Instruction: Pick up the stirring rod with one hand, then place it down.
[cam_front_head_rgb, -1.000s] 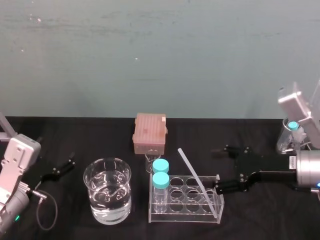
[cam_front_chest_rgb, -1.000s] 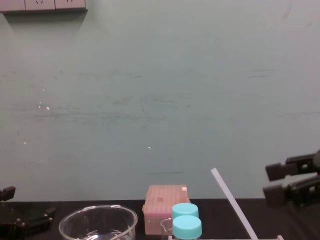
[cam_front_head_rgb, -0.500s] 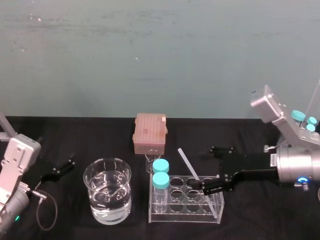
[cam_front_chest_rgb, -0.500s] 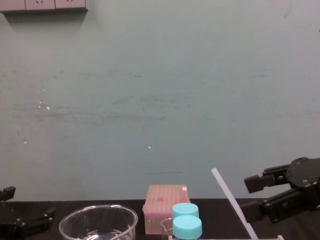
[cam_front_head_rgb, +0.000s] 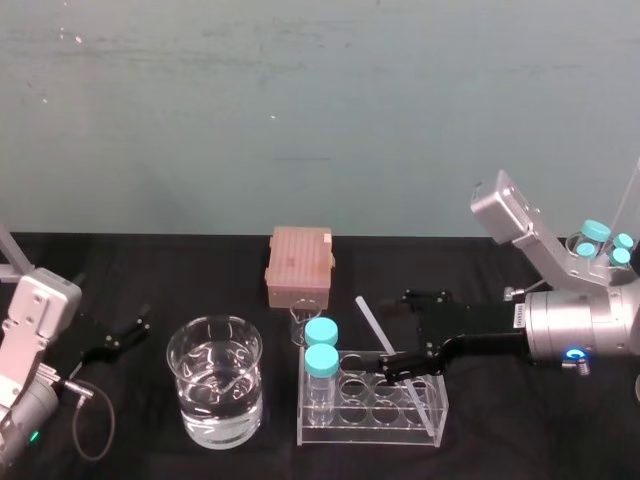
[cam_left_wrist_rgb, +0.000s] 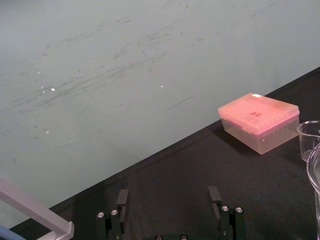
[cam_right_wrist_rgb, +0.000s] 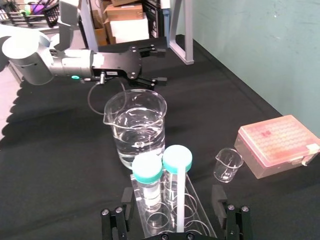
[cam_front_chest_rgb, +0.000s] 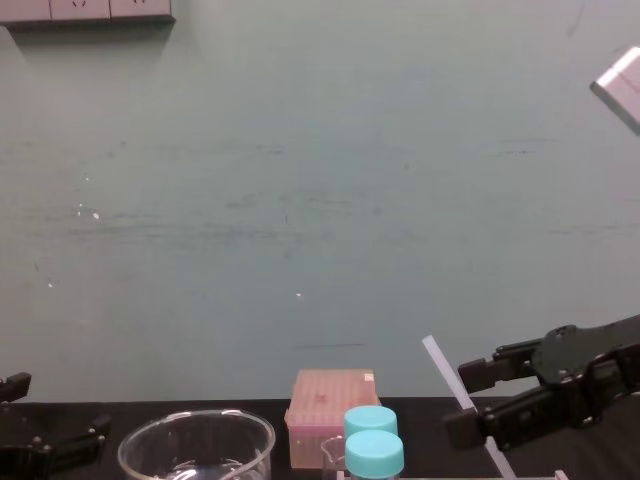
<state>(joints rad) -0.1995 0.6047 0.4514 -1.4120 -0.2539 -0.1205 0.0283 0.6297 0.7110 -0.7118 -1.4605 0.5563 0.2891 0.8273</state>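
- the long, thin, whitish translucent stirring rod leans at a tilt in the clear plastic tube rack on the black surface, with its lower end in a slot at the rack's right end.
- over the last second the black two-fingered right gripper has slid in from the right. its fingers now stand open on either side of the rod, not yet pinching it.
- the pick-up looks ready for the fingers to close.
- the black left gripper rests at the far left, fingers open.

beaker left of rack | box behind them | stirring rod, bottles in rack
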